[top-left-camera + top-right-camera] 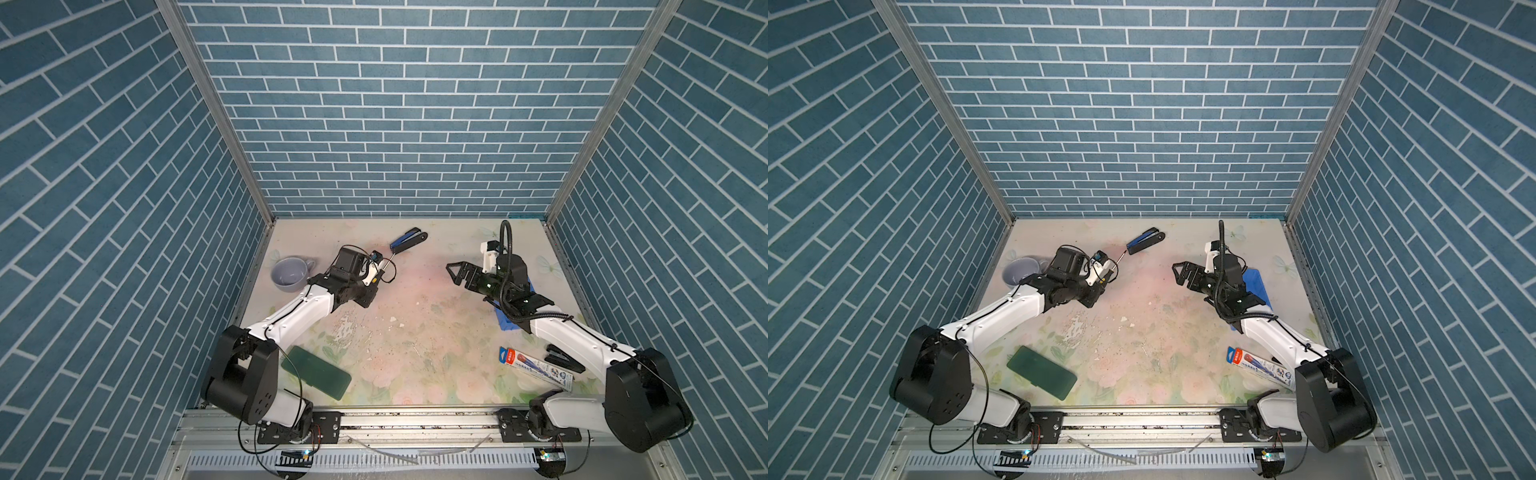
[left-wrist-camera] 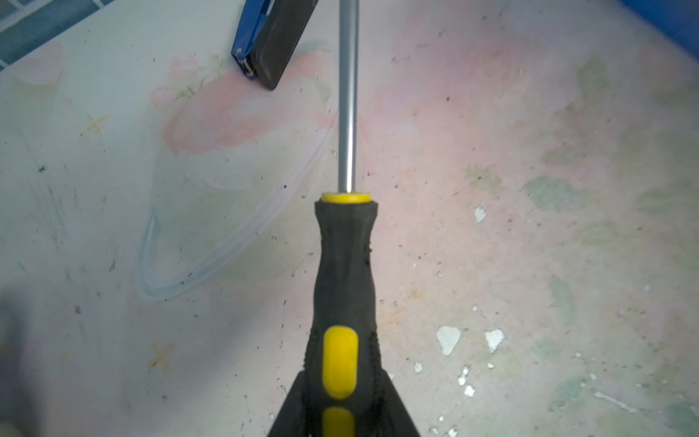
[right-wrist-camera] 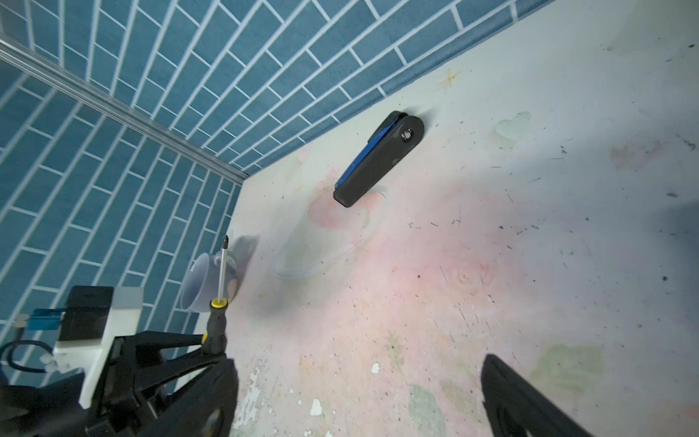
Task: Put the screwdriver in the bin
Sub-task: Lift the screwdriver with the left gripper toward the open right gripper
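The screwdriver has a black-and-yellow handle and a thin metal shaft. My left gripper is shut on the handle and holds it above the mat at the back left, with the shaft pointing toward the back wall. In the right wrist view the screwdriver stands up out of those jaws. The blue bin lies at the right, mostly hidden under my right arm; in a top view more of its wall shows. My right gripper hangs open and empty over the middle, left of the bin.
A lavender cup sits behind the left arm. A blue-and-black stapler-like tool lies just beyond the shaft's tip. A dark green case is at the front left. A printed package and a black stapler lie at the front right.
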Available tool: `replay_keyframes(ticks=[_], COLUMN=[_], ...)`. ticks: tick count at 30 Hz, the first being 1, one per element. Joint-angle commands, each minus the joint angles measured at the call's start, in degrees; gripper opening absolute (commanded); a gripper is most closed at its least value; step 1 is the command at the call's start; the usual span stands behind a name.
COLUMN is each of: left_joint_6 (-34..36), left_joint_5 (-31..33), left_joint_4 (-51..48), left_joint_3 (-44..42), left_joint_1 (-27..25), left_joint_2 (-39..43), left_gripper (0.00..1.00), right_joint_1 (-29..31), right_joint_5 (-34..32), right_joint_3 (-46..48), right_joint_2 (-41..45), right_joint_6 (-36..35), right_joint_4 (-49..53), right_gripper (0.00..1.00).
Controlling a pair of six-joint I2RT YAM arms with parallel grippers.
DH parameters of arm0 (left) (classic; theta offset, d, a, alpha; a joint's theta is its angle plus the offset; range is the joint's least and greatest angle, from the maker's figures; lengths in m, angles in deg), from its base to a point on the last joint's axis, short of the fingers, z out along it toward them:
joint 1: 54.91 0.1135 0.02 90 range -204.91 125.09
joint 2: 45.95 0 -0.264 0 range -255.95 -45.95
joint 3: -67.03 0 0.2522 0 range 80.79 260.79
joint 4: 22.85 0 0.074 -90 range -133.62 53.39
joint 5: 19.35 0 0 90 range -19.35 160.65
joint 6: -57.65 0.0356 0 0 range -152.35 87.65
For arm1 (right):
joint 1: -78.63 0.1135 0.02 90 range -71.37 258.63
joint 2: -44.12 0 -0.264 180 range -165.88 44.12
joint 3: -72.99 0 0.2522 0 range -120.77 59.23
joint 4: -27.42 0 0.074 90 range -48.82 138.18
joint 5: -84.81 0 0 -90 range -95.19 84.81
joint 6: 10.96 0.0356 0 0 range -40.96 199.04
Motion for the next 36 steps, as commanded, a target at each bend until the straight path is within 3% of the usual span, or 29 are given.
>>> replay_keyframes(ticks=[1, 7, 14, 19, 36], left_joint_6=[-6.2, -11.3, -19.4, -20.8, -18.4], left_joint_5=[-7.3, -13.4, -17.9, -20.1, -26.7], left_joint_4=[4.2, 11.3, 22.4, 24.4, 23.6], left_joint_3=[1.2, 2.3, 2.6, 3.2, 4.1], left_joint_1=[-0.6, -2.9, -7.5, -10.3, -12.1], left_joint_2=[1.0, 1.1, -0.3, -1.4, -2.3], left_gripper=[0.04, 0.04, 0.03, 0.03, 0.03], right_joint_1=[0.0, 0.0, 0.0, 0.0, 0.0], right_joint_5=[5.0, 13.6, 15.9, 17.2, 21.1], right_joint_3=[1.1, -0.7, -1.9, -2.9, -3.9], right_joint_2=[2.7, 0.0, -2.7, -4.0, -5.4], right_joint_6=[4.2, 5.4, 8.1, 9.6, 11.7], right_joint_4=[-9.1, -17.0, -21.3, -24.3, -27.7], right_gripper=[0.99, 0.96, 0.88, 0.82, 0.41])
